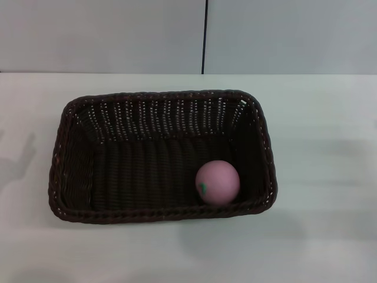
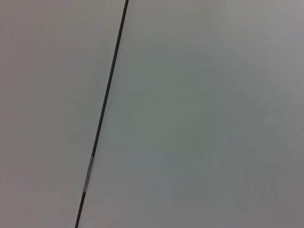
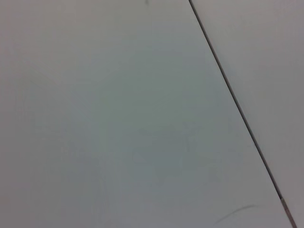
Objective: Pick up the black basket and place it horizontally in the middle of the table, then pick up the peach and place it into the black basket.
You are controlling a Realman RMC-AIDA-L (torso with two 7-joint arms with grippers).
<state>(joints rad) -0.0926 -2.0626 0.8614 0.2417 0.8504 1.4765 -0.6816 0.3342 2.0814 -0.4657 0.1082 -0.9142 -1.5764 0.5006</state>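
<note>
Black basket (image 1: 162,156): rectangular woven wicker, very dark, with rounded corners and a braided rim. It is set on the table (image 1: 324,147) with its long side running across the head view, roughly central on the tabletop. Open-weave sloped walls are seen on the far side, where the white surface shows through the gaps. The basket stands upright, mouth upward.

Peach (image 1: 217,183): small round pink fruit with a tiny green mark on its near-left face. It is lodged inside the black basket, on the basket floor, in the near right corner, close against the near wall and just beside the right wall. The remainder of the basket floor is seen as bare dark weave.

Table: plain white, smooth, extending past the basket on all sides. Soft grey shadows are cast on it to the left of the basket and in front of the basket's near right corner.

Wall (image 1: 106,35): pale panels behind the table, divided by a thin dark vertical seam (image 1: 205,35) above the basket's far rim. The same pale panels and a dark seam are seen in the left wrist view (image 2: 107,95) and the right wrist view (image 3: 237,109).

Left gripper, right gripper: neither is shown in any view; the state of their fingers cannot be told.
</note>
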